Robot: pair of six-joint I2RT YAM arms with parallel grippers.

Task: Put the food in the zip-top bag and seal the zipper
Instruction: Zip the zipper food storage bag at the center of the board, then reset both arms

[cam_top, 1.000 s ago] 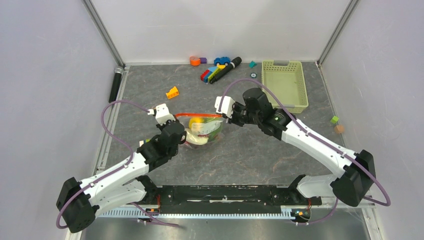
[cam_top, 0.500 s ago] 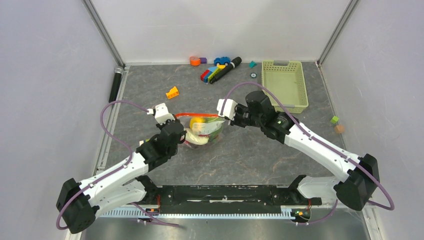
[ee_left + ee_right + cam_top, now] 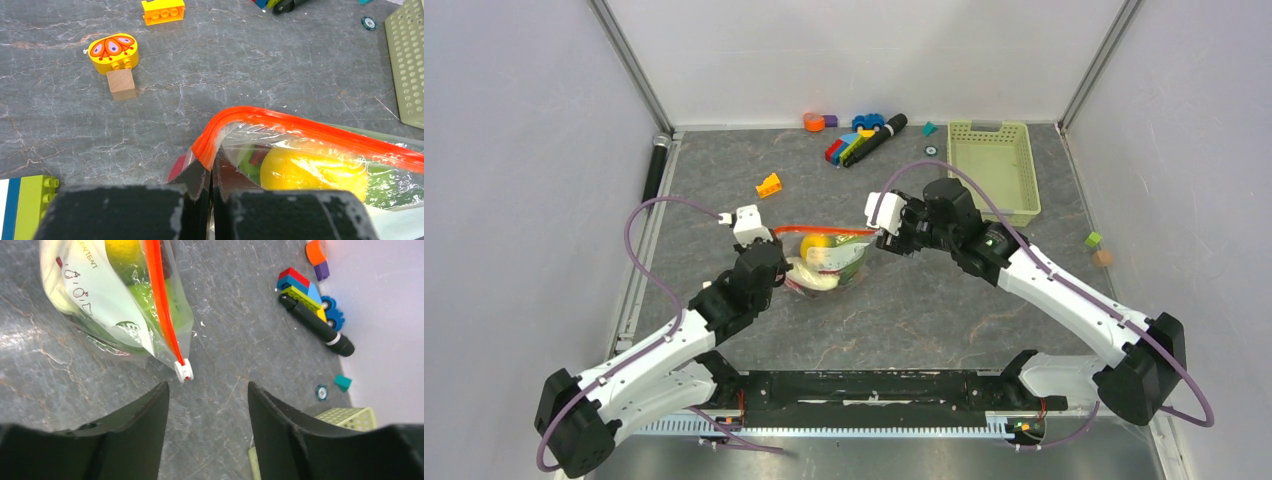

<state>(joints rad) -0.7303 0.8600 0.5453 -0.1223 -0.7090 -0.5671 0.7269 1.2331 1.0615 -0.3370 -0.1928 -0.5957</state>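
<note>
The clear zip-top bag [image 3: 829,262] lies mid-table holding the food: a yellow fruit [image 3: 310,170] and green pieces [image 3: 145,295] show through the plastic. Its red-orange zipper [image 3: 310,127] runs along the top edge, and the white slider tab [image 3: 184,370] sits at the right end. My left gripper [image 3: 212,167] is shut on the bag's left corner at the end of the zipper. My right gripper [image 3: 207,390] is open just off the slider end, with nothing between its fingers; the slider lies free beyond its left fingertip.
A pale green basket [image 3: 992,168] stands at the back right. Coloured blocks and a black marker [image 3: 869,137] lie along the back wall. An orange block [image 3: 769,185], a butterfly block [image 3: 113,50] and a wooden cube [image 3: 121,83] sit left of the bag. Small blocks [image 3: 1098,248] lie far right.
My right gripper has opened, let go of the slider end of the zipper and drawn back slightly to the right. The left gripper still holds the bag's corner.
</note>
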